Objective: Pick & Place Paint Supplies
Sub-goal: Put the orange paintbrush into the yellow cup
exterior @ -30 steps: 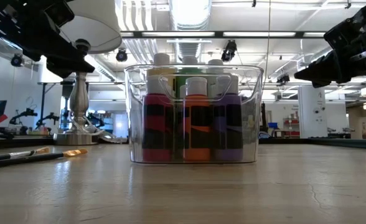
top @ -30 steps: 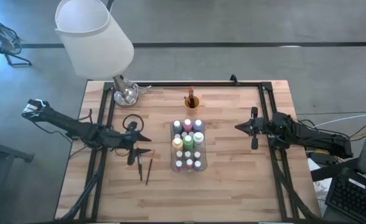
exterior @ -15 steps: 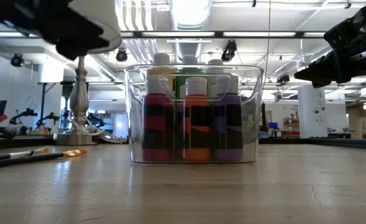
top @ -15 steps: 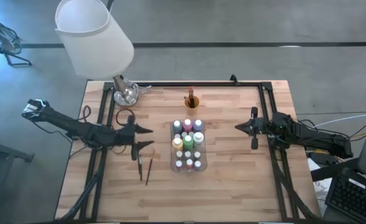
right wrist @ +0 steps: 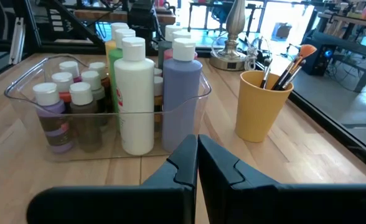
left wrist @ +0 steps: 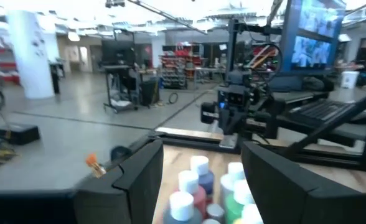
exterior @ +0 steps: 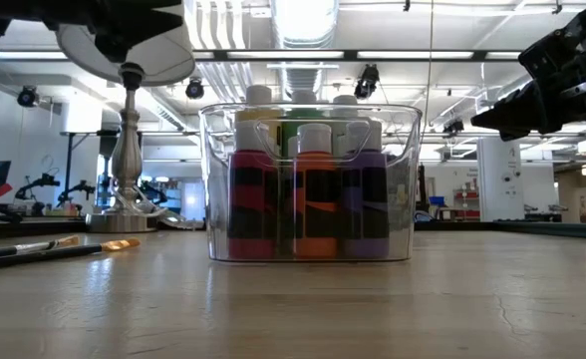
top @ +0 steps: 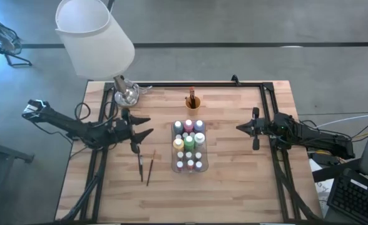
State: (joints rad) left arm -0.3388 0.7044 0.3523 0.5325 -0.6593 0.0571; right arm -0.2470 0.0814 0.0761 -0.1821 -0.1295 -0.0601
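Change: since a second ago the left arm has swung toward the far side of the desk, away from the two loose brushes, while the right arm and all the supplies have stayed put.
Lamp: white-shaded table lamp (top: 95,36) with a silver base at the desk's far left corner.
Left pincer: the left pincer (top: 145,126) hangs above the light wooden desk (top: 234,187), near the lamp base and left of the tray; its fingers (left wrist: 139,171) are spread wide and hold nothing.
Loose brushes: two thin paintbrushes, one dark-handled (top: 141,166) and one reddish-handled (top: 150,169), lie side by side on the bare desk, nearer the front edge than the left pincer and left of the tray.
Tray: clear rectangular plastic tray (top: 174,167) sits at mid desk.
Bottles: many small paint bottles (top: 189,145) with white caps stand upright inside the tray, among them green, yellow, white, purple, orange and pink ones; the taller ones fill the far end, the smaller ones the near end.
Cup: small yellow cup (top: 193,103) stands just beyond the tray's far end with brushes (right wrist: 285,67) upright in it.
Right pincer: the right pincer (top: 239,127) hovers to the right of the tray, pointing at it, well clear; its fingers (right wrist: 186,163) are pressed together and empty.
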